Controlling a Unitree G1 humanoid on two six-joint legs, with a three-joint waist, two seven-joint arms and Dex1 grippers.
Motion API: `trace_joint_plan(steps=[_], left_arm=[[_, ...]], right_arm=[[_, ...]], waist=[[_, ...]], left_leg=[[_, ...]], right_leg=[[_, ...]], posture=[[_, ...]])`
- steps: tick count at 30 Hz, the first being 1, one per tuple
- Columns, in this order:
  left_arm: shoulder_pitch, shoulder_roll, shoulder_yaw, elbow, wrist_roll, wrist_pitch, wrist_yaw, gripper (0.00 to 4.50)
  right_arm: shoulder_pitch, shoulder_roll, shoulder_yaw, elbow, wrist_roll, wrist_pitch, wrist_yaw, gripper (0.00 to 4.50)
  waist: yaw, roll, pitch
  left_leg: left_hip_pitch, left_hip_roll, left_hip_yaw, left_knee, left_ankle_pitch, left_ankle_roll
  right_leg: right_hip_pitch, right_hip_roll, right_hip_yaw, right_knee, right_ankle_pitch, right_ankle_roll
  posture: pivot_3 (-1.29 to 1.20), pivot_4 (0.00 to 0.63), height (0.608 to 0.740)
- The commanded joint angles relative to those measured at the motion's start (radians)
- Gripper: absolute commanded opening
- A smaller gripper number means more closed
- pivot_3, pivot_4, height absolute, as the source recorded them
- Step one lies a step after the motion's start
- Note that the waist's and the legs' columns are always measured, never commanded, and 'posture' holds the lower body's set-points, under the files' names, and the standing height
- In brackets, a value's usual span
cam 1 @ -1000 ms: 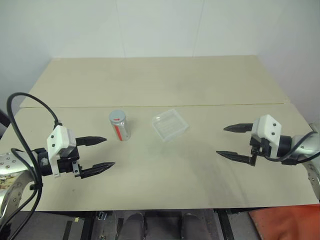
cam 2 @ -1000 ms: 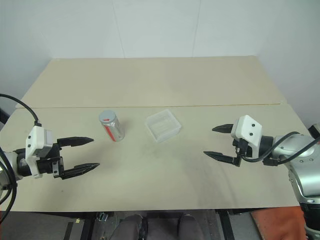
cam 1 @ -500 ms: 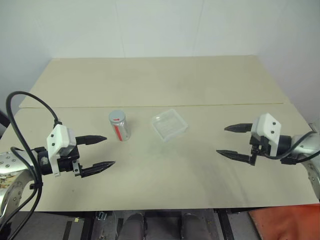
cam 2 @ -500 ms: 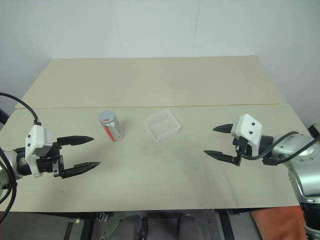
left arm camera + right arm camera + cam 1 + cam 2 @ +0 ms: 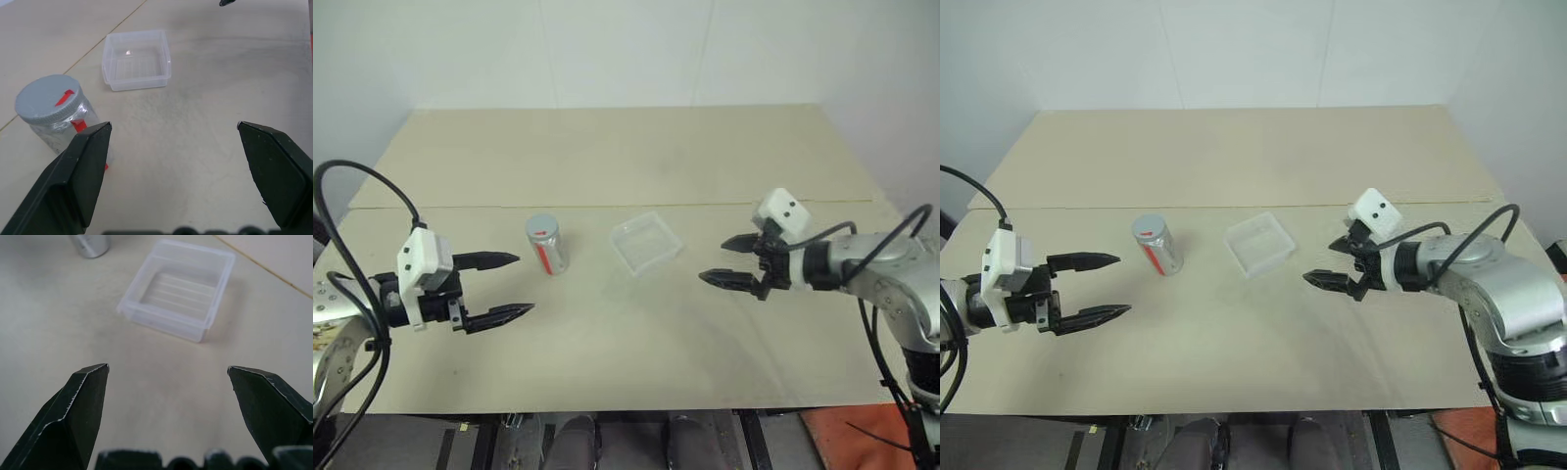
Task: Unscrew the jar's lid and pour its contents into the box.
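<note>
The jar (image 5: 548,249) stands upright on the table, silvery with a red stripe, and its grey lid (image 5: 49,98) with a red mark sits on top. Just to its right lies the box (image 5: 646,244), a clear shallow tray, empty inside. The contents are hidden inside the jar. My left gripper (image 5: 507,286) is open to the jar's left, a little nearer the front edge. My right gripper (image 5: 726,260) is open too, hovering just right of the box and pointing toward it. Neither holds anything.
The beige table (image 5: 607,157) has a seam (image 5: 607,207) running across behind the jar and box. A tip of my right gripper (image 5: 226,2) shows beyond the box in the left wrist view.
My right gripper has swung left toward the box and rolled at the wrist. The left gripper has stayed about where it was. Jar and box have not moved.
</note>
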Motion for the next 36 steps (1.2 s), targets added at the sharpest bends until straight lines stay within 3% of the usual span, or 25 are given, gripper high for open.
trace_joint_plan(steps=[1,6,12,18,23,28,36], left_arm=[[0.001,0.022,0.059,0.026,0.024,-0.026,0.014,4.47],[-0.006,0.039,0.106,0.143,0.073,-0.053,0.029,4.47],[-0.056,-0.017,0.043,0.193,0.084,-0.056,0.071,4.47],[-0.125,-0.134,-0.076,0.252,0.164,-0.132,0.139,4.47],[-0.180,-0.286,-0.136,0.305,0.262,-0.219,0.318,4.47],[-0.123,-0.425,-0.144,0.220,0.314,-0.241,0.499,4.47],[0.023,-0.567,-0.152,0.073,0.416,-0.285,0.728,4.47]], right_arm=[[-0.035,0.005,-0.007,-0.026,0.015,0.019,-0.015,4.50],[-0.040,-0.007,-0.023,-0.047,0.039,-0.019,0.016,4.50],[-0.024,-0.036,-0.032,-0.056,0.025,-0.139,0.079,4.50],[-0.026,-0.048,-0.052,-0.052,0.033,-0.233,0.137,4.50],[-0.037,-0.051,-0.046,-0.045,0.020,-0.275,0.149,4.50],[-0.037,-0.057,-0.054,-0.059,0.025,-0.280,0.143,4.50],[-0.016,-0.069,-0.081,-0.089,0.044,-0.274,0.139,4.50]], waist=[[0.001,0.000,0.000],[0.000,0.000,0.000],[0.001,0.000,0.000],[0.001,0.000,0.000],[0.001,0.000,0.000],[0.000,0.000,0.000],[0.007,0.000,0.000]], left_leg=[[0.000,0.000,0.000,0.000,0.000,0.000],[0.001,0.000,0.000,0.000,0.000,0.000],[0.001,0.000,0.000,0.000,0.000,0.000],[0.001,0.000,0.000,0.001,0.000,0.000],[0.000,0.000,0.000,0.002,0.000,0.000],[0.000,0.000,0.001,0.002,0.000,0.000],[0.001,0.000,0.001,0.002,0.000,0.000]], right_leg=[[0.000,0.000,0.000,0.000,0.000,0.000],[0.000,0.000,0.000,-0.001,0.000,0.000],[0.000,0.000,0.000,0.000,0.000,0.000],[0.000,0.000,-0.001,0.000,0.000,0.000],[0.000,0.000,0.000,0.001,0.000,0.000],[0.000,0.000,0.000,0.005,0.000,0.000],[0.000,0.000,0.001,0.000,0.000,0.000]], posture=[[0.00,0.150,0.740],[0.00,0.150,0.740],[0.00,0.150,0.740],[0.00,0.150,0.740],[0.00,0.150,0.740],[0.00,0.150,0.740],[0.00,0.150,0.740]])
